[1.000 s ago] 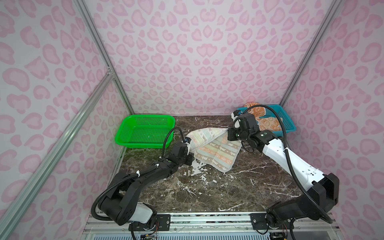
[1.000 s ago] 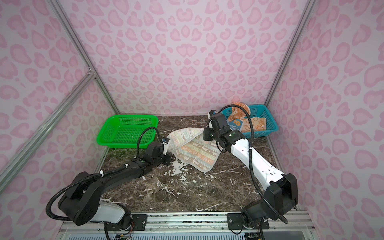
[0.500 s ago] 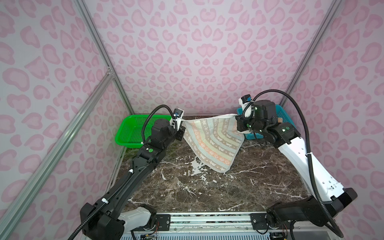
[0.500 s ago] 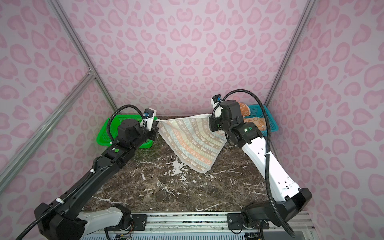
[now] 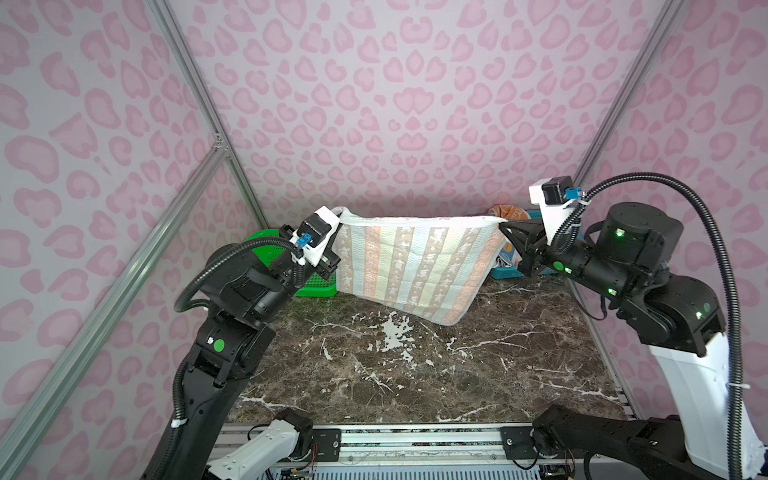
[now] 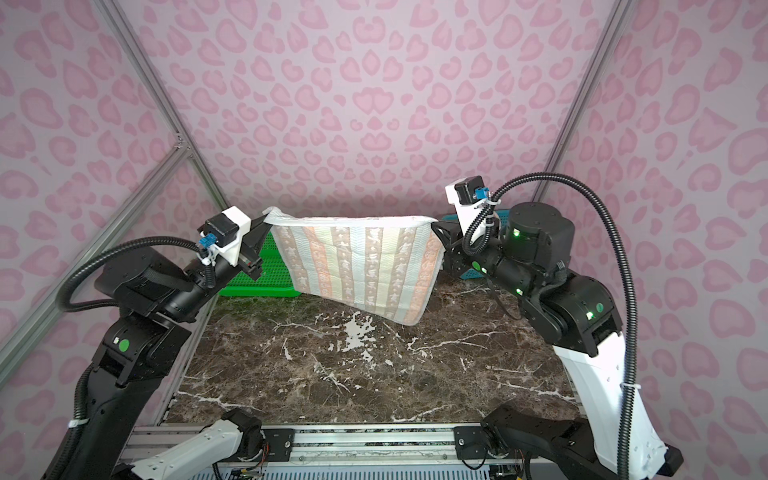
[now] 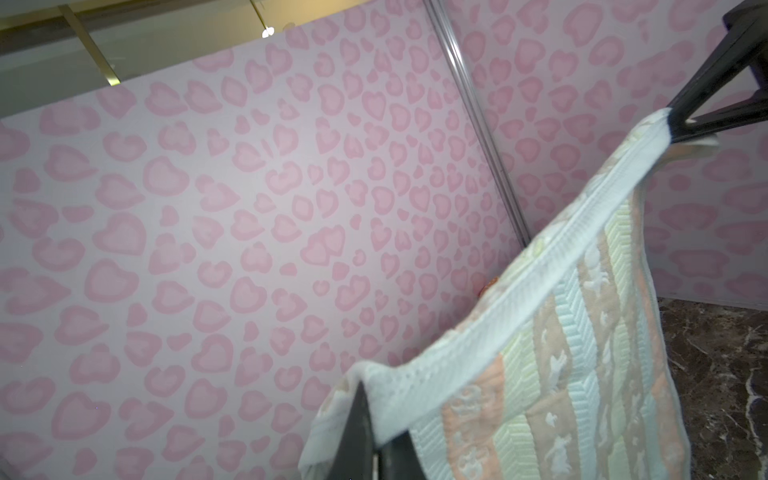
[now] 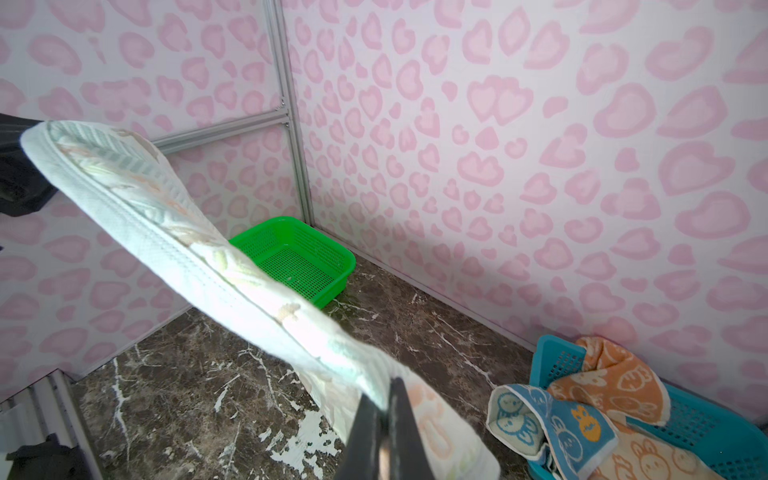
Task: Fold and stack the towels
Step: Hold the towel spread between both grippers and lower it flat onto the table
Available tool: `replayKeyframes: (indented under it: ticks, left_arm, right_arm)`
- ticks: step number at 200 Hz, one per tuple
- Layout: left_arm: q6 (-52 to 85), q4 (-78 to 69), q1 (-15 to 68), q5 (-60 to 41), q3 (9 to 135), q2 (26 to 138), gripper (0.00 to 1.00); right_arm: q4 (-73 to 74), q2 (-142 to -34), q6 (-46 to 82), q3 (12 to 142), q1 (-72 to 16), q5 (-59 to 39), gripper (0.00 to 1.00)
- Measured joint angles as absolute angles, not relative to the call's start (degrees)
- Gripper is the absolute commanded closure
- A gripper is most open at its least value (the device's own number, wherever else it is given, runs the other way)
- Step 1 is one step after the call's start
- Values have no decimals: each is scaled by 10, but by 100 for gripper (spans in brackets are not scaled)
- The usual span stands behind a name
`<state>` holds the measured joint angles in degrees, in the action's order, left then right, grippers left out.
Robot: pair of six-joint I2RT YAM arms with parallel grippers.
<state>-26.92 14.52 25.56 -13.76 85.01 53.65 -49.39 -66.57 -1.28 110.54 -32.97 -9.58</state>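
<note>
A white towel (image 5: 411, 266) (image 6: 361, 262) with pastel stripes and animals hangs spread out above the marble table in both top views. Its top edge is stretched between my two grippers, and its lower right corner hangs lowest. My left gripper (image 5: 338, 216) (image 7: 370, 399) is shut on the top left corner. My right gripper (image 5: 505, 226) (image 8: 388, 386) is shut on the top right corner. The right wrist view shows the blue towel (image 8: 552, 424) and the orange towel (image 8: 615, 374) crumpled in the blue basket (image 8: 698, 424).
A green mesh basket (image 5: 311, 286) (image 8: 291, 257) sits at the back left, partly behind the left arm and the hanging towel. The blue basket (image 5: 507, 273) is at the back right, behind the right gripper. Pink patterned walls close in on three sides.
Both arms have risen from the table and moved apart. The white towel went from draping from my grippers onto the marble to hanging stretched in the air.
</note>
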Motion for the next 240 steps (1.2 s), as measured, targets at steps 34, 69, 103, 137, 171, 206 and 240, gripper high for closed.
replayKeyframes:
  ticks: [34,69,103,137,171,206,240]
  left_arm:
    - [-269,168,256,-174,872,519,96]
    - [-269,175,256,-145,876,557,96]
    - [-256,180,220,-125,876,660,96]
    - [-234,176,157,-152,875,789,96]
    - [-232,167,133,-166,875,907,96]
    - [-251,149,130,-186,866,953,96]
    - [-279,144,129,-209,813,955,96]
  right_arm:
    - [-491,-644,-13,1108,-333,-98,100]
    - [-490,-687,-10,1107,-289,-84,100]
    - [-491,-777,7,1103,-201,-117,100]
    - [-489,-910,15,1118,-132,-210,100]
    - [-491,-1019,7,1142,-118,-231,100]
    - [-462,-1044,-11,1097,-115,-225,100]
    - [-413,-1025,-32,977,-119,-222,100]
